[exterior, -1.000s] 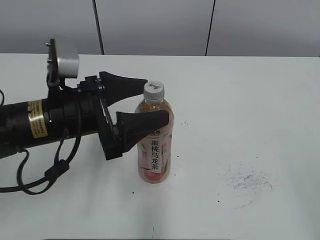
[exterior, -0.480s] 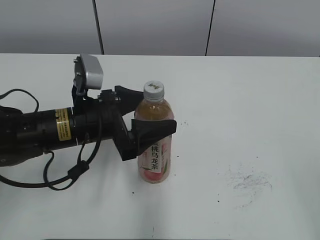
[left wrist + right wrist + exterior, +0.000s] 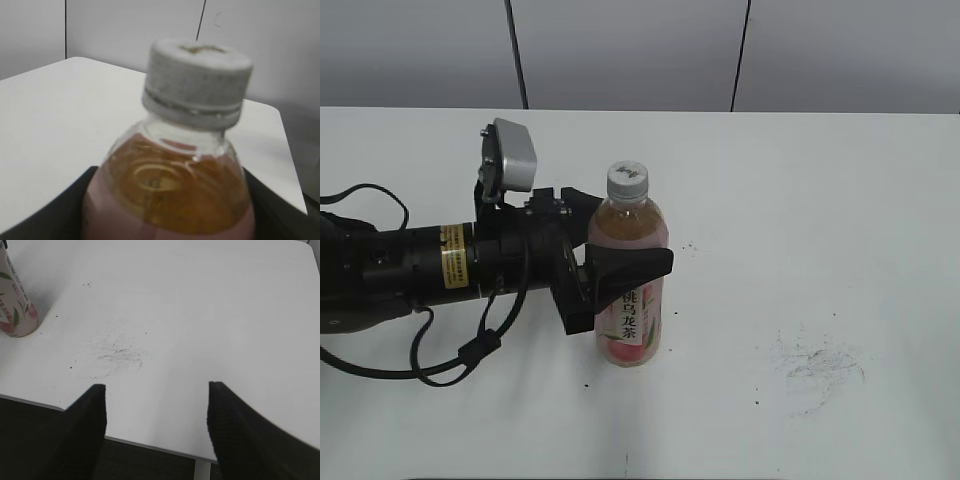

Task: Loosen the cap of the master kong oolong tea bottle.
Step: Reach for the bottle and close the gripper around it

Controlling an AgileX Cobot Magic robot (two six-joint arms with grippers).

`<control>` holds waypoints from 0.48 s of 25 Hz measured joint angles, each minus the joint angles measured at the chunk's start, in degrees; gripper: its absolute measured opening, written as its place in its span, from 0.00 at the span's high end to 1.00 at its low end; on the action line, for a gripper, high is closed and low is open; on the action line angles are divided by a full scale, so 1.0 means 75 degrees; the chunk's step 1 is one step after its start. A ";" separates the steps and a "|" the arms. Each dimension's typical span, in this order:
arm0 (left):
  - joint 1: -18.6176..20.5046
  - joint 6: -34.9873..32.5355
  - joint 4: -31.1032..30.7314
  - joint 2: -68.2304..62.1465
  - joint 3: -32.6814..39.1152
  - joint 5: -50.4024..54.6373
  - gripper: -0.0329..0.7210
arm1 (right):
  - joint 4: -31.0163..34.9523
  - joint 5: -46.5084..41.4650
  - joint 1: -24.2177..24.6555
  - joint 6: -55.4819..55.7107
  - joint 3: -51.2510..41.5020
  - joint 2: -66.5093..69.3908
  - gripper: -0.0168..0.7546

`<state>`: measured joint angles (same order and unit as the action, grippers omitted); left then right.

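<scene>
Pink label (image 3: 632, 312) half hidden behind left end effector (image 3: 620, 240)

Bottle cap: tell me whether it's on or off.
On. The cap sits on the neck of the upright bottle, its ring against the neck. How tight: cannot tell.

exterior looks down slantwise; both wrist views share the bottle (image 3: 170, 200).

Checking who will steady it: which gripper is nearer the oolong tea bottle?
Left. The left gripper straddles the bottle below its shoulder; the right gripper hangs open beyond the table edge.
</scene>
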<state>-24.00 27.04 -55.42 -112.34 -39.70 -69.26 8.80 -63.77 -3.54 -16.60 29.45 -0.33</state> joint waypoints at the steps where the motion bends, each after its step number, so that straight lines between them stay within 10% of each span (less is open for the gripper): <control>1: 0.0000 -0.0003 -0.0007 0.0000 0.0000 0.0000 0.36 | 0.0000 0.0000 0.0000 0.0000 0.0000 0.0000 0.36; 12: 0.0000 -0.0003 -0.0007 0.0000 -0.0004 0.0000 0.36 | 0.0008 0.0000 0.0000 0.0000 0.0000 0.0000 0.36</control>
<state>-24.00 27.02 -55.47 -112.34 -39.73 -69.26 8.86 -63.77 -3.54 -16.60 29.45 -0.33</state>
